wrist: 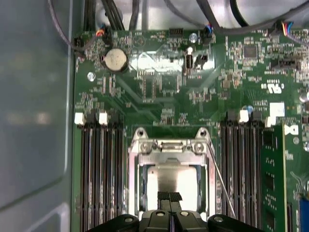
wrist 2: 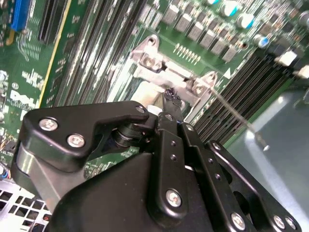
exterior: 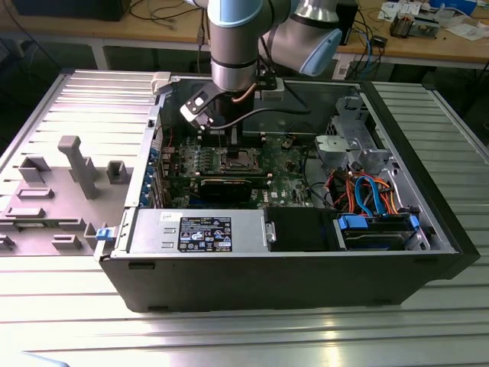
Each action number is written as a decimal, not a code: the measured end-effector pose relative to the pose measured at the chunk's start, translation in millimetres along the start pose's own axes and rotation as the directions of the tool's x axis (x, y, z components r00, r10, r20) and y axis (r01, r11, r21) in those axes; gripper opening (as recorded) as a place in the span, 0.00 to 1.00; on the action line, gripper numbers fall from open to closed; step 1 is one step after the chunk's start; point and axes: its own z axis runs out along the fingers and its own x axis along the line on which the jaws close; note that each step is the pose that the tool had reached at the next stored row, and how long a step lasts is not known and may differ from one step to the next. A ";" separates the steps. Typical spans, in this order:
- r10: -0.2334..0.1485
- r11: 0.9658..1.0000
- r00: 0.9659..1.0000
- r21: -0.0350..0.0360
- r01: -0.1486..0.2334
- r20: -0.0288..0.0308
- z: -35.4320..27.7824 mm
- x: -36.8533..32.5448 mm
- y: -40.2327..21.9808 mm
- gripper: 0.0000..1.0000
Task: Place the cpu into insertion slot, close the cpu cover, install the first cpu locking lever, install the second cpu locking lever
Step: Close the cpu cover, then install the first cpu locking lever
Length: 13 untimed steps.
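Observation:
In the exterior view my gripper [exterior: 231, 144] reaches down into an open computer case, right over the insertion slot [exterior: 235, 159]. In the first wrist view the slot's silver rim [wrist: 133, 193] frames the cpu cover [wrist: 170, 154], which lies flat. The silver-grey top of the cpu [wrist: 169, 176] shows through the cover's cut-out. My gripper [wrist: 169, 197] is shut, with its black tips together over the near part of the cpu. A thin wire locking lever [wrist: 219, 181] slants out beside the slot, and it appears as a thin rod [wrist 2: 236, 118] in the second wrist view, past the fingertip [wrist 2: 172, 99].
Long black memory slots [wrist: 99, 174] flank the socket on both sides, and one green memory stick [wrist: 273, 179] stands in place. A coin battery [wrist: 116, 59] and cables sit beyond. The grey case wall [wrist: 34, 121] is close. A graphics card [exterior: 229, 186], power supply [exterior: 199, 229] and drive cables [exterior: 367, 191] fill the case.

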 end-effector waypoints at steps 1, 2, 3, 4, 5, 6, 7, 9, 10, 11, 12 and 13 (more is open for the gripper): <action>0.000 1.000 1.000 0.000 0.000 0.000 0.1 0.0 3.0 0.11; 0.000 1.000 1.000 0.000 0.000 0.000 0.1 -0.1 3.7 0.11; 0.000 1.000 1.000 0.000 0.000 0.000 0.1 -0.1 3.7 0.11; 0.000 1.000 1.000 0.000 0.000 0.000 0.1 0.0 3.7 0.11; 0.000 1.000 1.000 0.000 0.000 0.000 0.2 0.0 3.9 0.11; 0.000 1.000 1.000 0.000 0.000 0.000 0.2 0.0 3.9 0.11; 0.000 1.000 1.000 0.000 0.000 0.000 0.2 0.0 3.9 0.11; 0.000 1.000 1.000 0.000 0.000 0.000 0.2 0.0 4.0 0.11; 0.000 1.000 1.000 0.000 0.000 0.000 0.2 0.0 4.0 0.11; 0.000 1.000 1.000 0.000 0.000 0.000 0.2 0.0 4.0 0.11; 0.000 1.000 1.000 0.000 0.000 0.000 0.2 0.0 4.1 0.11; 0.000 1.000 1.000 0.000 0.000 0.000 0.2 0.0 4.1 0.11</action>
